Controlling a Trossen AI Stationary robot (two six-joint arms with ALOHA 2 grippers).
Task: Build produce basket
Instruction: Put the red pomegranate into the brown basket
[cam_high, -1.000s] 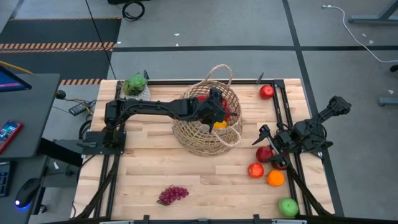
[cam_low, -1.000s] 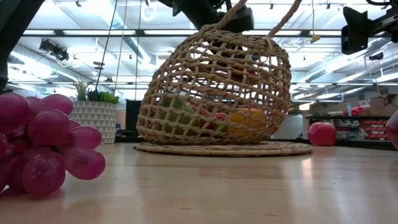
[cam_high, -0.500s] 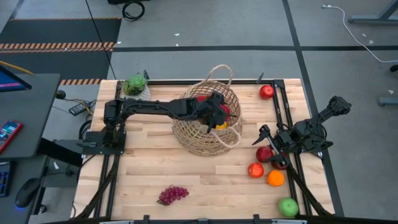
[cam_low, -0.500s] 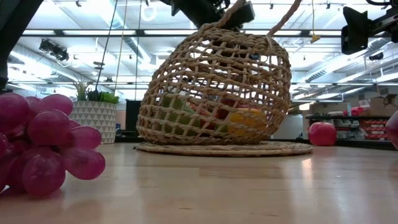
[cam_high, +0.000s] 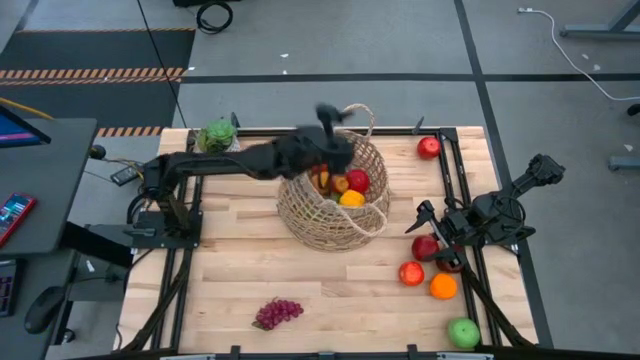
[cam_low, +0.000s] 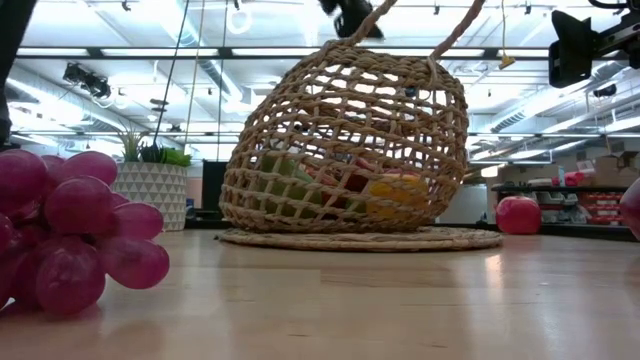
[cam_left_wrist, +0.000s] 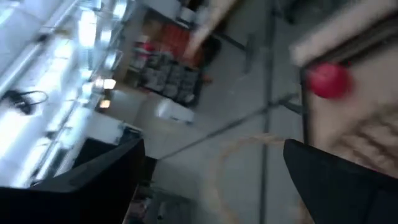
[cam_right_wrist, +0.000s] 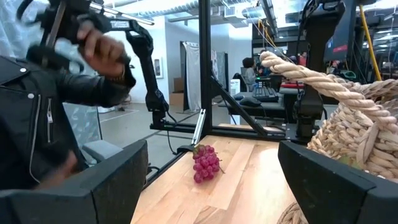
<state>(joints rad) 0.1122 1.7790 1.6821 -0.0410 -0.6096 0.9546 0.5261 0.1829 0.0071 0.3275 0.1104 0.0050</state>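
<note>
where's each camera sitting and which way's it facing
High: overhead, facing down on both arms and the round tan wicker basket.
Low: at tabletop height, level past the purple grape bunch; basket shared with high.
Left wrist: tilted toward the room; own dark fingers.
Right wrist: across the table at the grapes; own fingers.

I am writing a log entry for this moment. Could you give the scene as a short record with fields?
basket: middle of table, holds red, yellow, orange produce
outside basket: grape bunch, green apple, orange, four red fruits
left gripper: open, above basket's far rim
right gripper: open, at table's right edge
</note>
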